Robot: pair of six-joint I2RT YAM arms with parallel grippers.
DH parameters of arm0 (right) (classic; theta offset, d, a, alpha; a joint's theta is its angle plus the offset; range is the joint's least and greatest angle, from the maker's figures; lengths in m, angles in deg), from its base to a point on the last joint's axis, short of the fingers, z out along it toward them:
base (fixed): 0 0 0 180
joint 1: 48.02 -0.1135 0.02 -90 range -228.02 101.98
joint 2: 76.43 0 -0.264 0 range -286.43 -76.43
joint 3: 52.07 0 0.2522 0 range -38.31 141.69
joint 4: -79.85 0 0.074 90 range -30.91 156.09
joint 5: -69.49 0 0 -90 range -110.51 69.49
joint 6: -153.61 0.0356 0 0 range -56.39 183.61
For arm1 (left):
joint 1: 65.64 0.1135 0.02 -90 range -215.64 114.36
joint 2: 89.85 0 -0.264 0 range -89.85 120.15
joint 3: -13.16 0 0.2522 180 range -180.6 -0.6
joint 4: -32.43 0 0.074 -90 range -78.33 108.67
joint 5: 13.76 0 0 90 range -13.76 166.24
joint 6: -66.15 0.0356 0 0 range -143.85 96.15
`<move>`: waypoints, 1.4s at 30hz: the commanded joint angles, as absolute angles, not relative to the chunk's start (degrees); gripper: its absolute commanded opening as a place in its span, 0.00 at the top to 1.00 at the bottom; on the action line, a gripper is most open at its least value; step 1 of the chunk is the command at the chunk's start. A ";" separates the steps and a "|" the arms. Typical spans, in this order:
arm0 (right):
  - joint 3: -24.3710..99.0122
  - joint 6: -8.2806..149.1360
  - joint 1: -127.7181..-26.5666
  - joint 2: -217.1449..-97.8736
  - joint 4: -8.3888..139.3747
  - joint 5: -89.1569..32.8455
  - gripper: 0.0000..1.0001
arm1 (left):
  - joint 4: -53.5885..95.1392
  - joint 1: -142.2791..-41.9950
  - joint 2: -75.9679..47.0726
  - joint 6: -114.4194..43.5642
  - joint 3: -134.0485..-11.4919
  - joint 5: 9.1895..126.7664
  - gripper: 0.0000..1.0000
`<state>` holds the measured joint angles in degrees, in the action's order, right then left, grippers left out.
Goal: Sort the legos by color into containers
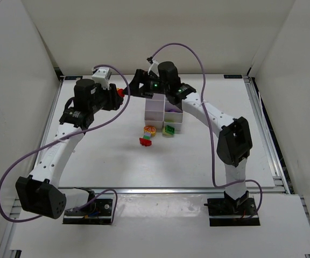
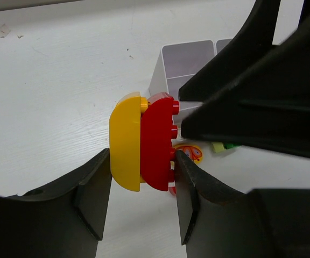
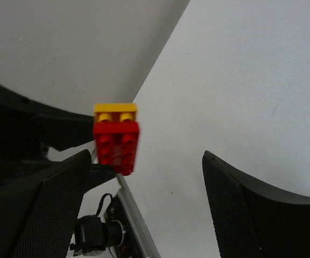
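Got a red brick [image 2: 157, 142] stuck to a yellow brick [image 2: 125, 142], pinched between the fingers of the left gripper [image 2: 141, 161]. Held up off the table [image 1: 101, 156], just left of the far end of the white boxes [image 1: 154, 114]. Facing it with the right gripper [image 3: 144, 161], fingers spread wide either side, not touching. Down by the boxes' near end: a red piece [image 1: 145, 141] and an orange round one [image 1: 150, 129]. Also a purple bit [image 1: 172, 109] in one cell.

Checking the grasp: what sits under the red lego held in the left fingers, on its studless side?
A yellow lego is stuck to the underside of the red lego, and the left fingers clamp the pair together. The faces where the two join are hidden.
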<state>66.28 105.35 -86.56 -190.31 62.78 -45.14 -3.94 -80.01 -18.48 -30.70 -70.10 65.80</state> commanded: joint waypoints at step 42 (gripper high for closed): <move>69.18 105.71 -90.29 -192.71 73.38 -53.83 1.00 | -0.57 -79.52 -20.24 -30.35 -70.48 59.54 0.28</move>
<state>68.77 106.68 -88.94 -193.48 70.84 -52.31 -2.23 -79.46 -18.65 -30.33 -70.07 62.22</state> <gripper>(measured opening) 0.410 0.698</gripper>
